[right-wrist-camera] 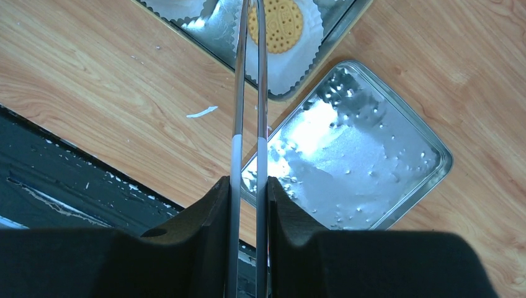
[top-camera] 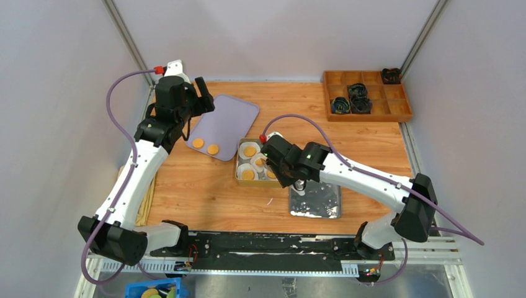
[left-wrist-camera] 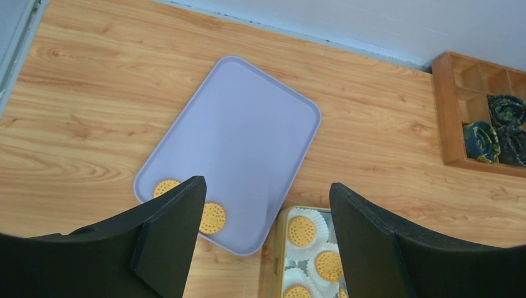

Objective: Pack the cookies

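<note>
Two cookies (top-camera: 198,143) (top-camera: 213,149) lie at the near end of a lilac tray (top-camera: 232,115). In the left wrist view they show on the tray (left-wrist-camera: 248,130) as one cookie (left-wrist-camera: 213,217) and a second (left-wrist-camera: 164,186) half hidden by my finger. More cookies (top-camera: 250,151) sit in white paper cups inside a square tin (top-camera: 238,169). My left gripper (top-camera: 201,99) (left-wrist-camera: 267,186) is open and empty above the tray. My right gripper (top-camera: 284,169) (right-wrist-camera: 249,183) is shut on metal tongs (right-wrist-camera: 248,93), whose tips reach beside a cookie (right-wrist-camera: 284,25) in a cup.
The tin's silver lid (top-camera: 316,202) (right-wrist-camera: 353,155) lies on the table right of the tin. A wooden compartment box (top-camera: 397,112) with dark rolled items stands at the back right. A blue bin (top-camera: 133,290) sits below the table's near edge.
</note>
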Tool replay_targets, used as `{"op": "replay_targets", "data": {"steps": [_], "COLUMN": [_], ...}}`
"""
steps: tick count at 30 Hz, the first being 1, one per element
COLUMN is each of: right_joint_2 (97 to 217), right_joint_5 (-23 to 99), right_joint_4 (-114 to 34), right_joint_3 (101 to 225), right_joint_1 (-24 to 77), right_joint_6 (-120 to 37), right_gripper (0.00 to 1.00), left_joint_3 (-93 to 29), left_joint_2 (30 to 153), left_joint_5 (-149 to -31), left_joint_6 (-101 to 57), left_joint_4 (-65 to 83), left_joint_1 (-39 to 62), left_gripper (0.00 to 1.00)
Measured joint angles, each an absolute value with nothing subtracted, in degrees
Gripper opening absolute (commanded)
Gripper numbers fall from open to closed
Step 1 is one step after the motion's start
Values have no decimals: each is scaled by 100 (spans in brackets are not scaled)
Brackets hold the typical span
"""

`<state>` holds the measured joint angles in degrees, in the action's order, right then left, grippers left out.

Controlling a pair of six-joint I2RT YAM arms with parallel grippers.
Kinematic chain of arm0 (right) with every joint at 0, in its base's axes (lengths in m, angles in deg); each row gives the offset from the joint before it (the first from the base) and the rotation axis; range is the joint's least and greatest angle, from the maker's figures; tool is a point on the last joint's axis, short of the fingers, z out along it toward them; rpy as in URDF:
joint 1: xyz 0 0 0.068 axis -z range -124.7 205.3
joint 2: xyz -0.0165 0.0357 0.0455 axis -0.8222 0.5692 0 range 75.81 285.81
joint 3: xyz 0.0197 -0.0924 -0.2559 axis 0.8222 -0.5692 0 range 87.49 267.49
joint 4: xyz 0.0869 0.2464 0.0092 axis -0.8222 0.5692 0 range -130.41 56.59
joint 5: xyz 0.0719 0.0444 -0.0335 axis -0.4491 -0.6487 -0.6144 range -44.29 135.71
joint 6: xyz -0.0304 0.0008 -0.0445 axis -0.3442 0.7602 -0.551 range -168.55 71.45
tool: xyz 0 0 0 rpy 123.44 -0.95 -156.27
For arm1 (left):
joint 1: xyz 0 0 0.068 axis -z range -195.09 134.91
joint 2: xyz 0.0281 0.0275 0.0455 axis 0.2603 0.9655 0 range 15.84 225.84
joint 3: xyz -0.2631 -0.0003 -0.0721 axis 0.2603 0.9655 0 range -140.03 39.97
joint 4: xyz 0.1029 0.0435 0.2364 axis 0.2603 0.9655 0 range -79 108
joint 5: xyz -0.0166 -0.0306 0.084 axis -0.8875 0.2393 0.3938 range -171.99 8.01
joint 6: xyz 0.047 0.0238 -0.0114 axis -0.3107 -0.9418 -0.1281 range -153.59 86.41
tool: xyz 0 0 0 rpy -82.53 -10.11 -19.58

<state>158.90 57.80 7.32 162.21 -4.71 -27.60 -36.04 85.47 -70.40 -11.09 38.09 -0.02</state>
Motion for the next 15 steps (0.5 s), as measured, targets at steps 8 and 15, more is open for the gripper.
{"op": "replay_targets", "data": {"steps": [8,15], "right_joint_2": [16049,16049], "right_joint_5": [5796,5798], "right_joint_4": [605,548], "right_joint_3": [16214,16216], "right_joint_1": [-471,-471], "right_joint_6": [-2760,-2763], "right_gripper": [0,0], "left_joint_3": [-3564,-3564], "left_joint_2": [8547,8547], "left_joint_5": [-7040,-7044], "left_joint_6": [-1111,-1111], "left_joint_4": [3807,3807], "left_joint_1": [-2,-2], "left_gripper": [79,79]}}
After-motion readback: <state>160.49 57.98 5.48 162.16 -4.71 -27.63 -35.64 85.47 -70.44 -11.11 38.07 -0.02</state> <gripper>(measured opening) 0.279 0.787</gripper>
